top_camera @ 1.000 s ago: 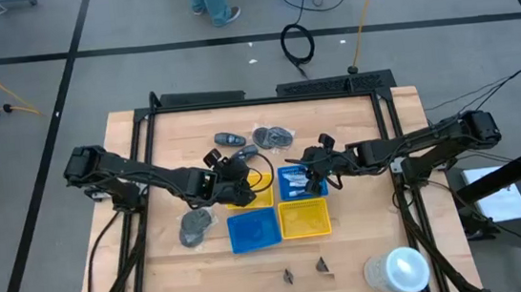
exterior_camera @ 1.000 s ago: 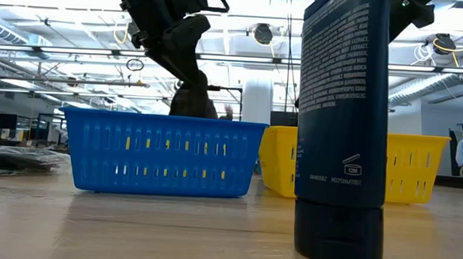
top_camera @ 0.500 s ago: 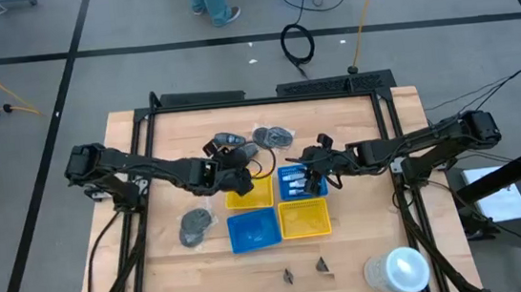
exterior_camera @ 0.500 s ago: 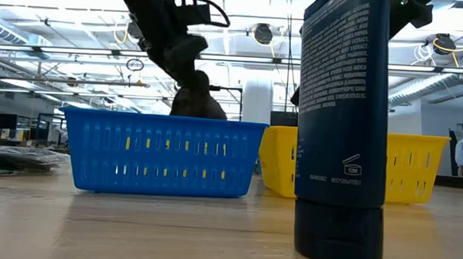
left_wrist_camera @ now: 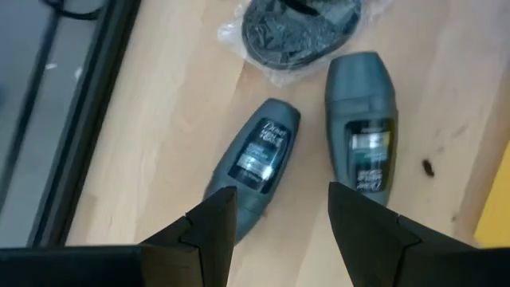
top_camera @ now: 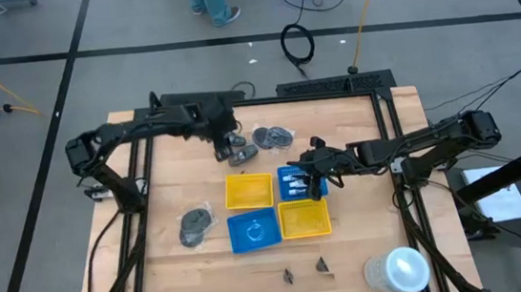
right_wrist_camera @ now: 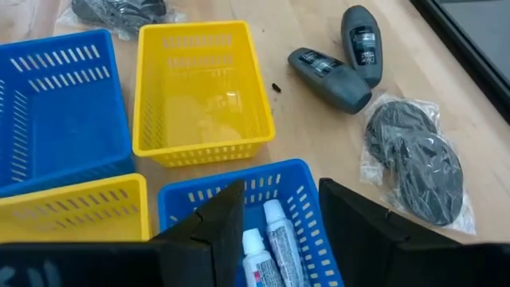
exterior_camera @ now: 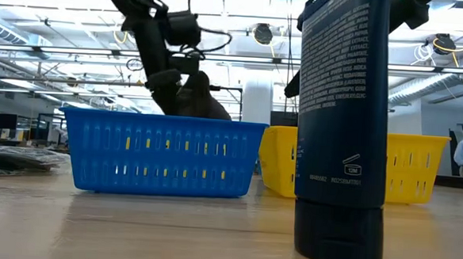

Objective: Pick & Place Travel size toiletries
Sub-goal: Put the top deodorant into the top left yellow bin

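Note:
Three small white squeeze tubes with blue markings lie side by side in the far right blue basket. My right gripper hovers open above that basket's far end, touching nothing; in the high view it is at the basket's right rim. My left gripper stands open at the table's far side, above two dark grey oval bottles that lie flat on the wood. Its fingers hold nothing.
A yellow basket stands left of the tubes' basket, with a blue basket and a yellow one nearer. Bagged dark items, two black clips, a white round container and a tall dark bottle are also there.
My left gripper has swung from above the far yellow basket toward the table's far edge and a little left, turning as it went, and now stands over the two dark oval bottles. My right gripper has stayed over the tubes' basket.

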You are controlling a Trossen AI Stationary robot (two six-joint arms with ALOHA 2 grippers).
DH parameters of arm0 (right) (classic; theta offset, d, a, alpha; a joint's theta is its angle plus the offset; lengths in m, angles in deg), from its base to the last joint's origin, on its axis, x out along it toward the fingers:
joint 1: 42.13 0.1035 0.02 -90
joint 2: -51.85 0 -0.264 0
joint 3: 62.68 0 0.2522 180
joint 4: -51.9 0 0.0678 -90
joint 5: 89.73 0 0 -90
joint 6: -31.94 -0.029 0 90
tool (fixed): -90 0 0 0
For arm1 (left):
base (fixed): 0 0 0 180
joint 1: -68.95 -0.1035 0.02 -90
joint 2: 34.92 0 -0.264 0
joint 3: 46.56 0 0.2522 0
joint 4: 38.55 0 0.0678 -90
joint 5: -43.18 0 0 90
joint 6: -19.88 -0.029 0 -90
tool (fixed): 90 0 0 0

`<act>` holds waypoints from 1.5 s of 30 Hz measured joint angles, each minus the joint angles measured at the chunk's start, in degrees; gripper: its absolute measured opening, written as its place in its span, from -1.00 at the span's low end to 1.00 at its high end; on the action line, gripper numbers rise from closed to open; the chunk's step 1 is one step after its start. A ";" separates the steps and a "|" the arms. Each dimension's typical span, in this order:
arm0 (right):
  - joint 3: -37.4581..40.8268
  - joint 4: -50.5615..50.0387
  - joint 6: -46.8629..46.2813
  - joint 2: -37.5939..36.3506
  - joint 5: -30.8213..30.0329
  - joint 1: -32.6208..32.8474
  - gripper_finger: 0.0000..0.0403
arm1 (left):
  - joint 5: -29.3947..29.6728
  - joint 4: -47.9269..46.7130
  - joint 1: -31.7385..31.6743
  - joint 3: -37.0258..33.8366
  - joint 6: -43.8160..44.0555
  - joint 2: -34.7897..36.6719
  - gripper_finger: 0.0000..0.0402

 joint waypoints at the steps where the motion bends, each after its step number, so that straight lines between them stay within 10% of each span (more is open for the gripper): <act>1: 0.00 0.00 0.24 0.00 0.00 0.00 -0.22 | -1.05 -0.10 -1.18 0.00 -1.34 0.00 -0.02; 20: 0.00 1.12 -1.55 0.00 0.02 0.00 -0.22 | -0.92 0.44 -6.68 0.00 -6.57 -1.33 0.51; 45: 0.00 2.49 -1.52 0.00 -0.11 0.70 -0.22 | -3.16 1.65 -7.19 0.01 -22.55 -15.81 0.53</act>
